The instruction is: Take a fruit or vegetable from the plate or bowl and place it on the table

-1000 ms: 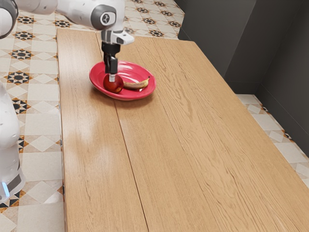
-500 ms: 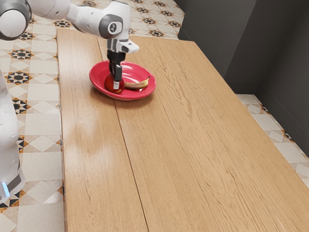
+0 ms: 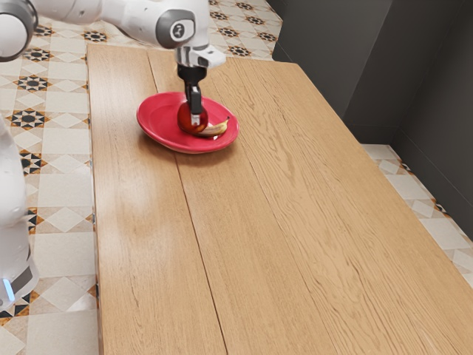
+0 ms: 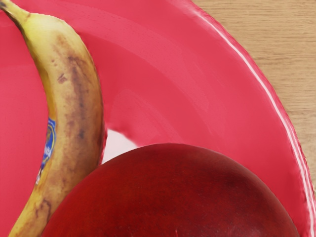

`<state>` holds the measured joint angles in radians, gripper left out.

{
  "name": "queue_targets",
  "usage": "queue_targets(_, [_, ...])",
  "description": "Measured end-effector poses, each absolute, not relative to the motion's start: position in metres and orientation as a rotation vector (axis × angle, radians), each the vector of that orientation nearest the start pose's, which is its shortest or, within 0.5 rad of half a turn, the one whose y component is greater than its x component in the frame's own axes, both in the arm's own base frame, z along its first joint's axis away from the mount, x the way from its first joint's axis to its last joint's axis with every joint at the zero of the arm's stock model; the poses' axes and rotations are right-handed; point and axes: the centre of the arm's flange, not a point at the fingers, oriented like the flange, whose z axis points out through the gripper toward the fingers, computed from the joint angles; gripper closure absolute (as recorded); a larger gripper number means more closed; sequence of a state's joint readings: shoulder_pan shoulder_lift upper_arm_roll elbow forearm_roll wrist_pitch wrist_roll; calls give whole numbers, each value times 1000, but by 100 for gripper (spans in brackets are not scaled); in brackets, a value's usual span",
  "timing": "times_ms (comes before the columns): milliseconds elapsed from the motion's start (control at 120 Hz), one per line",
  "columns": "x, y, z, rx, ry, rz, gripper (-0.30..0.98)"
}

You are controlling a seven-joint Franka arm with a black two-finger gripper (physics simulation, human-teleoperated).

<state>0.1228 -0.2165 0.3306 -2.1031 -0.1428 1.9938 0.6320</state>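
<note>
Table (image 3: pixel 244 222) was seen as the target surface, with bare wood well beyond the plate. Arm (image 3: pixel 140 16) was extended over it from the exterior view's upper left. Plate (image 3: pixel 154 122), red with a raised rim, was resting on the table near its far end. Gripper (image 3: pixel 195 120) was pointed down over the plate. Fingers were judged clamped on the apple (image 3: pixel 184 117), near one in front of it, far one hidden behind. Apple was within the plate's outline; lift clearance couldn't be confirmed. Banana (image 4: pixel 74 98) was lying just beside it, in the plate.

Risks, as judged: the plate could be dragged or tipped if the rim was caught during a low sideways move. The apple could be squeezed out if its round skin was gripped off-center, and could roll if released above the wood. The banana could be nudged if the carry was started too low.

Views: the arm's reach, the gripper's pose and the open wood were given by the exterior view. By the wrist view, a close look was given at the apple's dark red skin overlapping the banana's outline (contact not certain), the banana's brown bruising, and a blue sticker (image 4: pixel 48 146) on its peel.
</note>
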Motion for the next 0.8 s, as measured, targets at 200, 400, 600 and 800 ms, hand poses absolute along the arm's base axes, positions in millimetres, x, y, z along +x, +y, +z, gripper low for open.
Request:
queue_targets(200, [522,88,546,-3179,632,-433,21])
queue_targets(400, [544,40,537,-3180,727,-478,13])
queue_targets(600, [547,35,545,-3192,730,-542,5])
queue_targets(800, [548,35,547,-3193,734,-561,2])
